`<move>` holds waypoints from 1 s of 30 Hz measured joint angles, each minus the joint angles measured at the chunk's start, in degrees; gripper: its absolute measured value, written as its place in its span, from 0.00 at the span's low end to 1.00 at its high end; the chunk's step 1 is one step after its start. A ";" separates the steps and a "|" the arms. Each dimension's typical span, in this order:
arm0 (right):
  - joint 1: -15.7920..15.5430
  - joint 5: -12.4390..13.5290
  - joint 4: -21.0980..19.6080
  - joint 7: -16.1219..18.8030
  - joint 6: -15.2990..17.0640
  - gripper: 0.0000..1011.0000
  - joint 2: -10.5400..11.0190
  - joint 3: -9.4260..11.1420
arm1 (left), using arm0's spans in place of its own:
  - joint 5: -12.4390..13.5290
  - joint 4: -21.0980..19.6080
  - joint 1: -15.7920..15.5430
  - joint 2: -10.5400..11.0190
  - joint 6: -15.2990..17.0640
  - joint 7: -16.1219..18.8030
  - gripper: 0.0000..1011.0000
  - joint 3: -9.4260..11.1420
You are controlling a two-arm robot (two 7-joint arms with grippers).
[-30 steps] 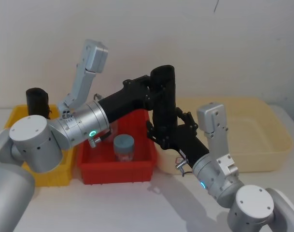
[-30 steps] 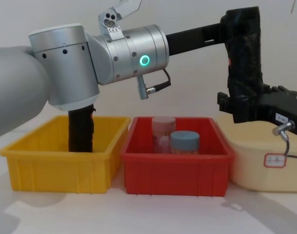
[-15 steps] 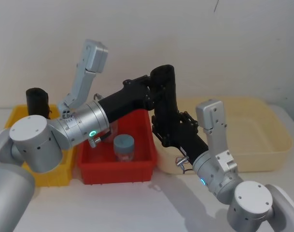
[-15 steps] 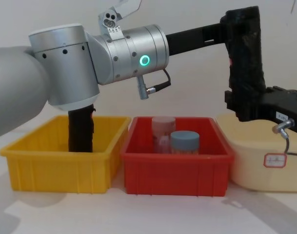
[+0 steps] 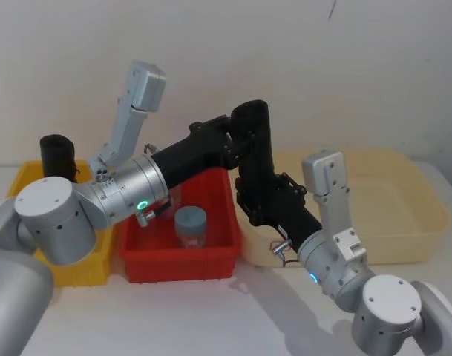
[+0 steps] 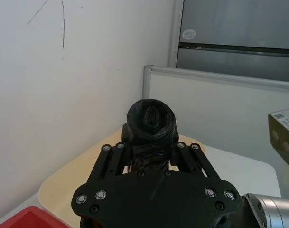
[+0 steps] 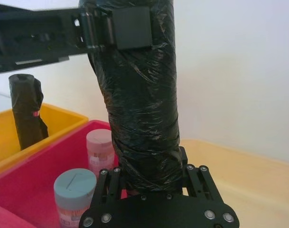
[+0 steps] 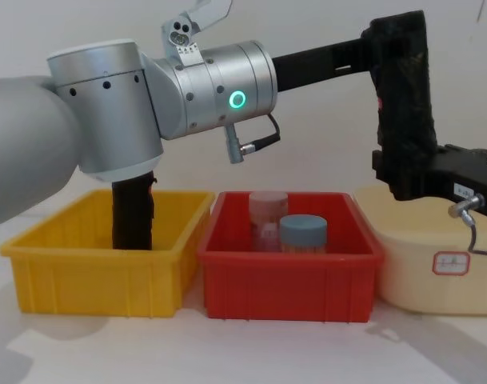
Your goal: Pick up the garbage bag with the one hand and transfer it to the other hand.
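While a yellow bin [image 8: 91, 276] with a second black roll [image 8: 133, 212] standing in it sits well below the left gripper's [image 5: 229, 141] wrist, the gripper itself reaches out level. Its fingers [image 7: 130, 26] are pressed together on the top end of the garbage bag [image 8: 403, 104]. Beneath that forearm lies a red bin [image 8: 283, 280] holding a blue-lidded jar [image 5: 190, 225] and, just behind it, what looks like a pink-lidded jar [image 8: 268, 216]. The garbage bag hangs nearly upright in the air, clear of both bins, with a small red mark on its side. The right gripper [image 5: 259, 200] reaches in about level from the right, and its fingers [image 7: 194, 183] clamp the bag's lower end from both sides, directly under the left gripper. A beige tub [image 5: 404, 222] lies just beyond the right gripper's wrist.
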 joint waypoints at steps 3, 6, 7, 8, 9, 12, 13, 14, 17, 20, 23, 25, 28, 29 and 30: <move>-0.14 0.00 -0.11 0.19 0.42 0.56 -0.08 0.28 | -0.04 0.00 0.00 0.00 -0.03 0.00 0.46 -0.02; -0.19 0.01 -0.23 0.27 0.56 0.56 -0.15 0.47 | -0.04 0.00 0.00 0.00 -0.03 0.00 0.54 -0.02; -0.23 0.03 -0.31 0.34 0.67 0.56 -0.23 0.60 | -0.04 0.00 0.00 0.00 -0.03 0.00 0.58 -0.02; -0.26 0.05 -0.35 0.38 0.72 0.56 -0.27 0.67 | -0.04 0.00 0.00 0.00 -0.03 0.00 0.59 -0.02; -0.28 0.08 -0.37 0.42 0.78 0.56 -0.30 0.75 | -0.04 0.00 0.00 0.00 -0.03 0.00 0.64 -0.02; -0.29 0.28 -0.46 0.51 1.20 0.56 -0.52 1.12 | -0.04 0.00 0.00 0.00 -0.03 0.00 0.72 -0.02; -0.29 0.37 -0.47 0.51 1.35 0.56 -0.59 1.22 | -0.04 0.00 0.00 0.00 -0.03 0.00 0.77 -0.01; -0.27 0.43 -0.47 0.51 1.48 0.56 -0.67 1.35 | -0.04 0.00 0.00 0.00 -0.03 0.00 0.77 0.00; 0.10 0.82 -0.33 0.37 2.36 0.56 -1.03 2.08 | -0.04 0.00 0.00 0.00 -0.03 0.00 0.88 0.00; 0.51 1.03 0.03 0.08 2.97 0.56 -1.28 2.64 | -0.04 0.00 0.00 0.00 -0.03 0.00 0.95 0.00; 1.57 1.34 0.94 -0.52 3.94 0.56 -1.64 3.68 | -0.03 0.00 0.00 0.00 -0.03 -0.01 0.99 0.00; 2.41 1.54 1.66 -1.08 4.66 0.56 -1.84 4.44 | -0.03 0.00 -0.01 0.00 -0.03 0.00 0.99 0.00; 3.80 1.78 2.86 -1.83 5.53 0.56 -2.06 5.61 | -0.02 0.00 0.00 0.00 -0.03 -0.01 0.99 0.00; 4.03 1.84 3.07 -2.02 5.74 0.56 -2.09 5.79 | -0.02 0.00 -0.01 0.00 -0.03 0.00 0.99 0.00; 4.47 1.90 3.52 -2.28 5.99 0.56 -2.14 6.17 | -0.01 0.00 0.00 0.00 -0.02 -0.01 0.99 0.00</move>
